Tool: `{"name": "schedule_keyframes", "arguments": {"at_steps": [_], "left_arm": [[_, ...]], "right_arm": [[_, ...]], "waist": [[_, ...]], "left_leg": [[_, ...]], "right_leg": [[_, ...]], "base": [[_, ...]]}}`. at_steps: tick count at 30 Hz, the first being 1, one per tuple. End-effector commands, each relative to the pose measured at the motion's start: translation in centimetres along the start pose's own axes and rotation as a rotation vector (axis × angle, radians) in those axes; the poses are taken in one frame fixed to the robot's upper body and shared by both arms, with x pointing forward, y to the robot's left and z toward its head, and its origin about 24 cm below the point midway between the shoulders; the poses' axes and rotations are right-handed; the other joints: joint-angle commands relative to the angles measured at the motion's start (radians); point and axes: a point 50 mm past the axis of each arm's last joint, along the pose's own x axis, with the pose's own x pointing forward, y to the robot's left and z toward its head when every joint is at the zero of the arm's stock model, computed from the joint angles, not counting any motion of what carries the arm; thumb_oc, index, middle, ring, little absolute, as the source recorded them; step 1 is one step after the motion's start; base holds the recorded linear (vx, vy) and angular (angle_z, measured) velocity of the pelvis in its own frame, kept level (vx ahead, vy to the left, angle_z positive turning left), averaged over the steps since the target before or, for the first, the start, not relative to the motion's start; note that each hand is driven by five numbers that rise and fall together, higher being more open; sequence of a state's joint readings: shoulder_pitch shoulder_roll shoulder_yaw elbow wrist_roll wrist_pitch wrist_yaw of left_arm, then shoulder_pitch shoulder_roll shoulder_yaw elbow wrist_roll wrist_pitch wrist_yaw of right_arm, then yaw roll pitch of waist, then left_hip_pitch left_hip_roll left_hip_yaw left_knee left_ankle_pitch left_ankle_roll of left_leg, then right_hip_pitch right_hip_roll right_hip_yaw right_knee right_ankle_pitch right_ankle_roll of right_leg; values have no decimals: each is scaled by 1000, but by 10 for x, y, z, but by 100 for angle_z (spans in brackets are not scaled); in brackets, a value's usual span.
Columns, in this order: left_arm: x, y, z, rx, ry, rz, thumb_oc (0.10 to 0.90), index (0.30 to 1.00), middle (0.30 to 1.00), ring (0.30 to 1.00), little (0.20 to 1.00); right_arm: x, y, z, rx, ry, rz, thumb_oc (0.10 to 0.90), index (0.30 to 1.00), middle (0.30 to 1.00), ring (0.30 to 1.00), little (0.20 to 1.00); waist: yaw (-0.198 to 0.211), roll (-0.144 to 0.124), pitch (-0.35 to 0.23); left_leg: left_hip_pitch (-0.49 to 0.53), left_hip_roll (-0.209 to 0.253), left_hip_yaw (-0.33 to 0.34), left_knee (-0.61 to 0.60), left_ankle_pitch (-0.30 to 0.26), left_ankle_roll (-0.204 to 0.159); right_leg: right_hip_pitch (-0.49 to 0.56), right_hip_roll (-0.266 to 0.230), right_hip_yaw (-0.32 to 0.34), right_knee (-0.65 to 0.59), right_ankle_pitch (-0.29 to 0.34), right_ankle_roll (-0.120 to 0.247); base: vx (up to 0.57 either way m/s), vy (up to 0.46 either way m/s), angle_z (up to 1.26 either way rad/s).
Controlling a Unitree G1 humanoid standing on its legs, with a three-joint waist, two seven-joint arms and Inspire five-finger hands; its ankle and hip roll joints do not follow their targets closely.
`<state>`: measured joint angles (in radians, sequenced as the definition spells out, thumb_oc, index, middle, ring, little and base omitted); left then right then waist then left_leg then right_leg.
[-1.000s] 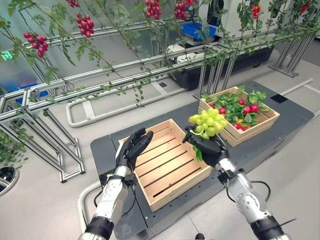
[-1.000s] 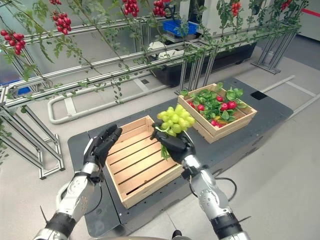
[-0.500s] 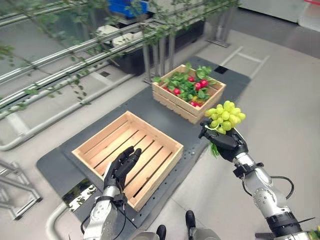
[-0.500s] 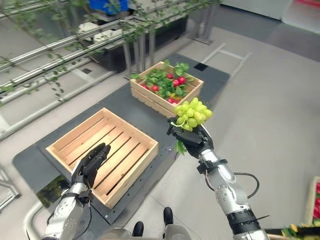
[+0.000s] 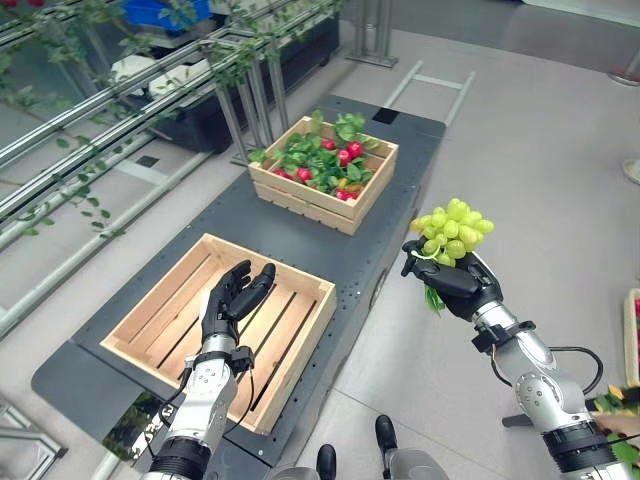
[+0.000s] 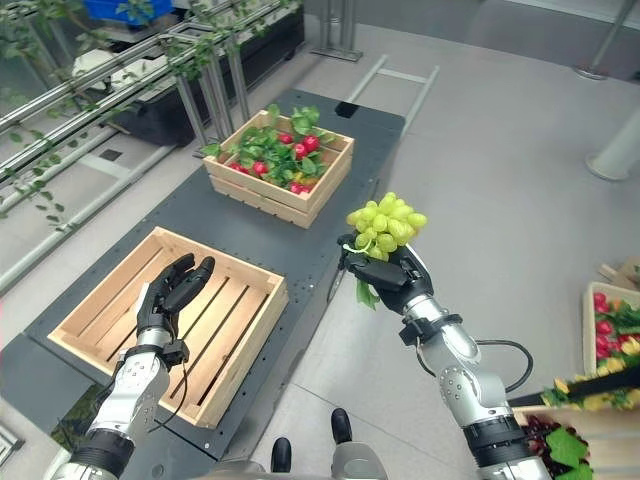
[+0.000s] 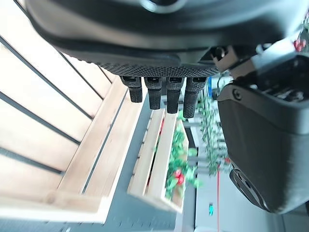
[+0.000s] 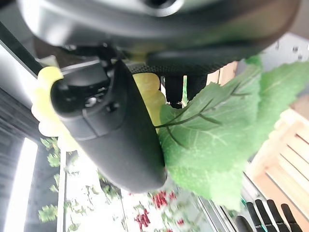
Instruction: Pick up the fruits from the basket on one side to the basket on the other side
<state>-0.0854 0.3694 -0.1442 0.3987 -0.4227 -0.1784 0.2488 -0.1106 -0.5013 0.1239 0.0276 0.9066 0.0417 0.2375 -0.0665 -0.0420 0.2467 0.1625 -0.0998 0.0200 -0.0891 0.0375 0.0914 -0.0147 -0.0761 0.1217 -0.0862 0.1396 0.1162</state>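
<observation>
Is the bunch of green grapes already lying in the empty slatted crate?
No, the bunch of green grapes is gripped in the right hand above the floor, well apart from the empty slatted crate.

Even, bright overhead light, soft shadows under the crates [image 5: 222, 325]. Head views sharp. Wrist views: near hand bulk blurred, bright glare strip behind the grapes [image 8: 145, 92], far background soft.

Two wooden crates [image 5: 226, 322] [image 5: 325, 172] on the dark platform [image 5: 395, 150]; one green grape bunch [image 5: 452, 228] beside that platform; two robot hands [image 5: 235, 297] [image 5: 462, 283].
</observation>
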Motion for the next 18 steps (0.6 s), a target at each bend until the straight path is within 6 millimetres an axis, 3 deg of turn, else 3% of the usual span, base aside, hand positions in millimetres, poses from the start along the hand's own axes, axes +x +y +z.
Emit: {"name": "schedule_keyframes", "arguments": {"at_steps": [1,3,5,6,8,9,11,12,14,18], "left_arm": [[17,-15,45,52,-191,-65,800,900,900,900,900],[12,-4,41,51,-168,-43,800,900,900,900,900],[9,0,40,53,-157,-43,800,900,900,900,900],[7,2,35,32,-135,-44,800,900,900,900,900],[4,7,26,-20,-93,-18,800,900,900,900,900],[2,9,23,-27,-86,-2,800,900,900,900,900],[-3,15,15,-42,-65,24,800,900,900,900,900],[-5,16,13,-41,-67,35,800,900,900,900,900],[-6,15,9,-55,-52,50,800,900,900,900,900],[-1,3,17,-28,-73,5,800,900,900,900,900]], "right_arm": [[17,21,71,-58,-307,120,400,300,300,300,300],[20,25,69,-34,-299,165,400,300,300,300,300],[21,27,68,-31,-300,175,400,300,300,300,300],[20,27,68,-28,-302,178,400,300,300,300,300],[19,28,65,-20,-298,196,400,300,300,300,300],[20,29,63,-16,-294,208,400,300,300,300,300],[20,34,57,-9,-280,242,400,300,300,300,300],[20,36,53,-7,-273,261,400,300,300,300,300],[21,35,49,-5,-258,244,400,300,300,300,300],[20,36,56,-43,-267,242,400,300,300,300,300]], "waist": [[7,8,-52],[29,22,-36],[36,32,-31],[39,39,-33],[51,37,-44],[56,34,-46],[75,17,-67],[89,7,-82],[94,1,-95],[78,-11,-102]], "left_leg": [[-8,13,8,61,-191,-16],[1,30,77,44,-175,-16],[3,38,100,33,-165,-10],[-2,40,103,25,-156,-5],[-13,39,120,26,-152,-1],[-15,38,131,30,-153,-3],[-30,40,169,49,-161,-18],[-41,48,202,62,-160,-35],[-60,63,227,62,-146,-58],[-79,76,242,67,-127,-75]], "right_leg": [[-55,-29,-116,30,49,44],[-103,-29,-246,280,16,41],[-115,-20,-271,411,-43,23],[-103,-3,-285,511,-124,2],[-72,-4,-331,613,-198,-16],[-55,-7,-342,609,-215,-18],[48,-12,-374,480,-269,-15],[143,1,-403,312,-300,-37],[194,26,-381,176,-285,-43],[217,49,-372,96,-280,-69]], "base": [[-124,66,-47],[-182,86,-93],[-119,36,-128],[-70,-13,-69],[-46,-41,-44],[-9,-84,-51],[64,-152,-71],[70,-203,-84],[1,-200,-91],[-32,-145,-69]]}}
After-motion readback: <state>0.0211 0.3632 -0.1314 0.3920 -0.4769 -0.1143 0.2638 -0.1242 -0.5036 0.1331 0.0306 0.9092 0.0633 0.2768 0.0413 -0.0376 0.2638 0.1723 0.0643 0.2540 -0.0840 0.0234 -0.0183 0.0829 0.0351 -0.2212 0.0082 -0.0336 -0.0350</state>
